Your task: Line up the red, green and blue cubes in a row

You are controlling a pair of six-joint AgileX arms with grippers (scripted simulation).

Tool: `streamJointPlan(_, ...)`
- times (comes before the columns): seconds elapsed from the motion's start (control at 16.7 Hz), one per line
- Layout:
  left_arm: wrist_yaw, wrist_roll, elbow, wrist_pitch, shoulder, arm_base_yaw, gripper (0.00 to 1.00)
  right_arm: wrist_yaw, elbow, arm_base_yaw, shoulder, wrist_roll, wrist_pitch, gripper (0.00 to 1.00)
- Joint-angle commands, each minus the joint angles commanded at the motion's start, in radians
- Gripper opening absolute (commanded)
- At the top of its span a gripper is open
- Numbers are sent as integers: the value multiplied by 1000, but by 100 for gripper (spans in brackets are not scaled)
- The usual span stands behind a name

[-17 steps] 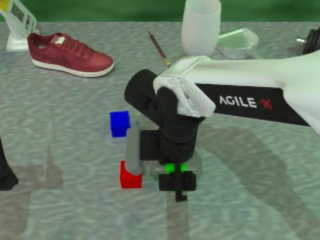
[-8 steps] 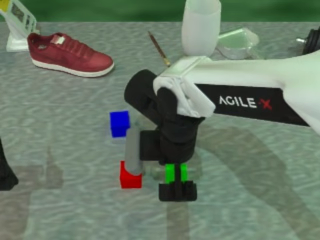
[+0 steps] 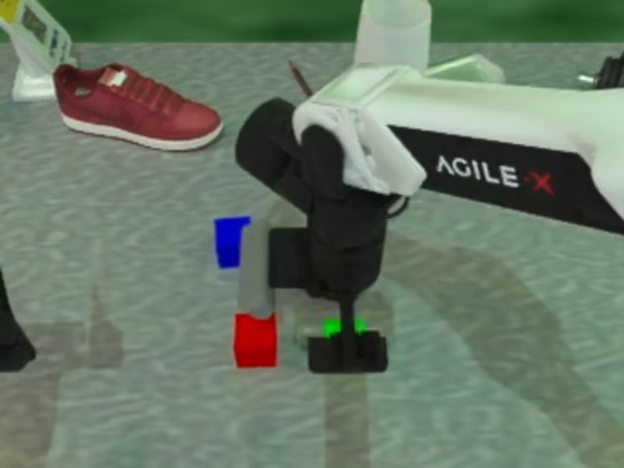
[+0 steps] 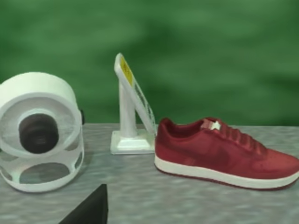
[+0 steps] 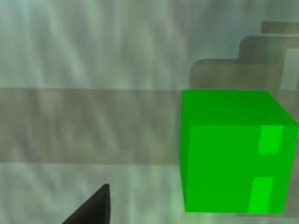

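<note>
My right arm reaches in from the top view's right, white forearm level, black wrist bent straight down over the middle of the grey-green mottled table (image 3: 487,390). Its tool (image 3: 343,343) hangs directly above the small bright green cube (image 3: 343,329) (mostly hidden under it), and the fingers stand clear of the cube. The small bright red cube (image 3: 255,340) sits just beside the green one, on its left; the small deep blue cube (image 3: 232,240) lies farther back. My left arm is parked at the table's left edge, its tool's state unclear.
</note>
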Motion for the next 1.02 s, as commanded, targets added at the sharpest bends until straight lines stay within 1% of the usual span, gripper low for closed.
streamJointPlan(0.18,0,0,0,0,0,0,100,0,60,2,-27,-2,-83,100)
streamJointPlan(0.54,1,-3,10,-7,10,-3,100,-1,57,-6,-37,1,-80,100)
streamJointPlan(0.78,4,-47,153,-102,154,-42,100,-15,-51,-69,-175,44,19,100)
streamJointPlan(1.02,4,-127,443,-280,464,-107,100,-35,-275,-193,-476,141,199,100)
